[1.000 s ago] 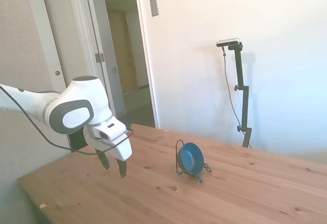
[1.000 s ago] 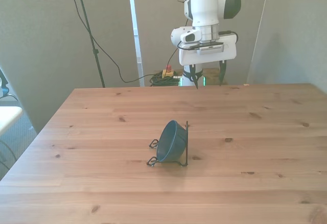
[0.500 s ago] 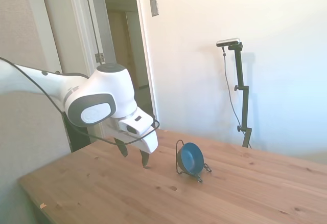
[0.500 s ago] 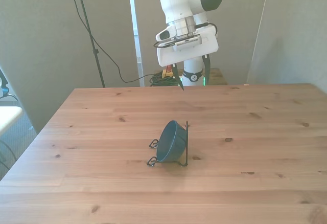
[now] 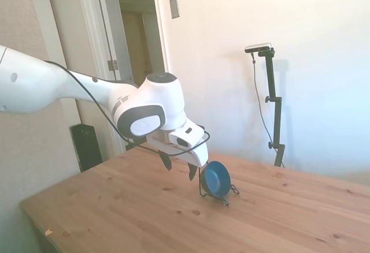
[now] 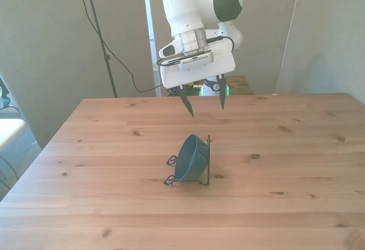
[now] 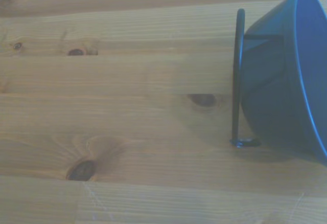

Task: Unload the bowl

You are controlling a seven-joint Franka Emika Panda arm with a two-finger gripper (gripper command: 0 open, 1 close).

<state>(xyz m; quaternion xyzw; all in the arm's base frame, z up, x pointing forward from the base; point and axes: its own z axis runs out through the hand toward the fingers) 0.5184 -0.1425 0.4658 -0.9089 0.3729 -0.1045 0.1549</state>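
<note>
The small round blue bowl (image 6: 191, 158) stands on its edge in a thin black wire rack (image 6: 206, 161) near the middle of the wooden tabletop (image 6: 296, 164), well in from every edge. It leans against the rack's upright loop, its outer wall turned toward the front view's left and its hollow toward the rack's low feet. The white robot arm's two-finger hand (image 6: 204, 98) hangs in the air above the tabletop, on the far-edge side of the bowl — released, its two dark fingers (image 6: 187, 103) spread apart and pointing down, grasping nothing and touching neither bowl nor rack. In the side view the hand (image 5: 179, 166) sits just beside the rack (image 5: 203, 179) and the bowl (image 5: 216, 179), whose open face shows there. The wrist view shows the bowl's rim and wall (image 7: 286, 75) close against the rack's dark upright wire (image 7: 236, 75), with knotty planks (image 7: 102, 106) alongside.
</note>
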